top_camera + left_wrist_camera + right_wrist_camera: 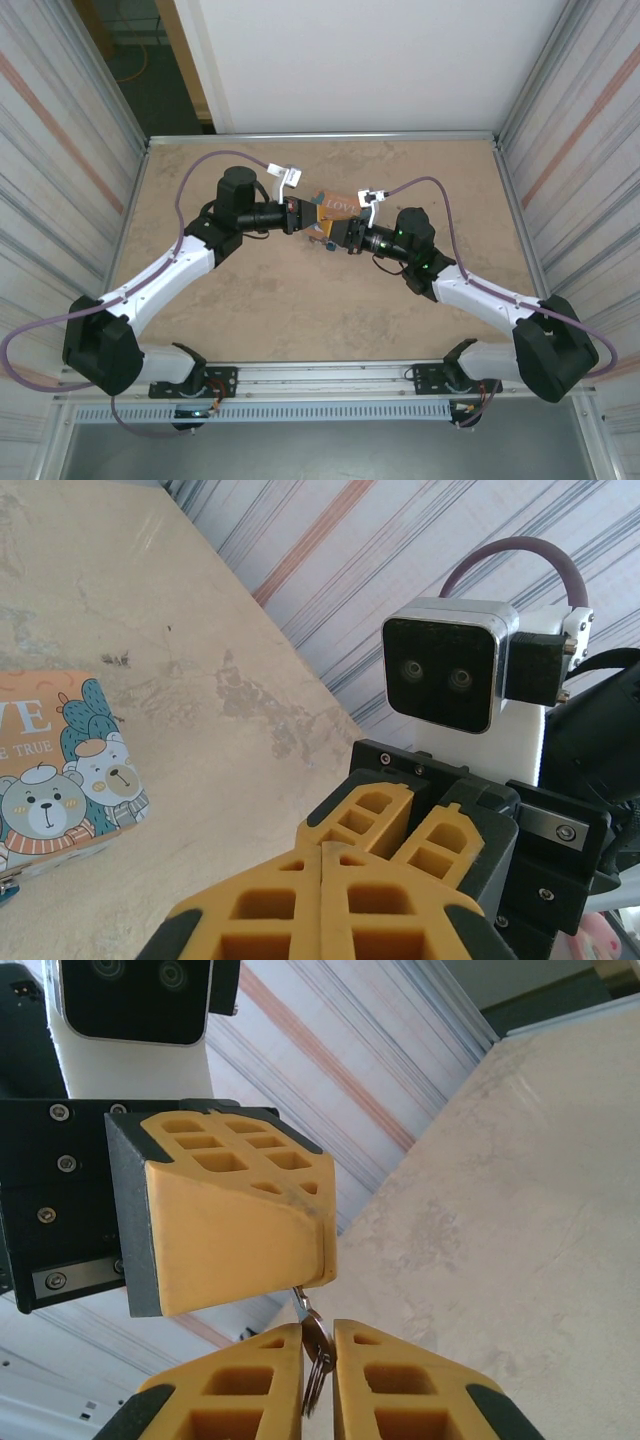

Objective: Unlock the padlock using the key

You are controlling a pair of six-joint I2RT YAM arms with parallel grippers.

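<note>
Just now the left gripper [320, 890] is pressing its two yellow ribbed plastic fingers flat together. At their very tip it is pinching the upper end of what looks to be a small silvery metal key [303, 1300], which is hanging on a thin wire ring [315, 1375]. The right gripper [318, 1360] is sitting directly beneath that tip, its matching yellow fingers drawn to a narrow slot around the ring; whether the pads are biting on it cannot be told. The tiny blue-bodied padlock [327, 243] is seemingly showing as a bluish speck just on the near side of the two meeting tips, at the corner of the orange printed tin [60, 770] with cartoon bears, though it is too small to be sure. The tin is lying flat on the matte beige stone-patterned table [520, 1210], off to the left gripper's left. Key and padlock are likely going to handle as light, hard, slick metal, prone to swivelling between smooth pads. The key is asking to be taken by its flat head with the blade free, and the padlock by its broad body faces, shackle clear
</note>
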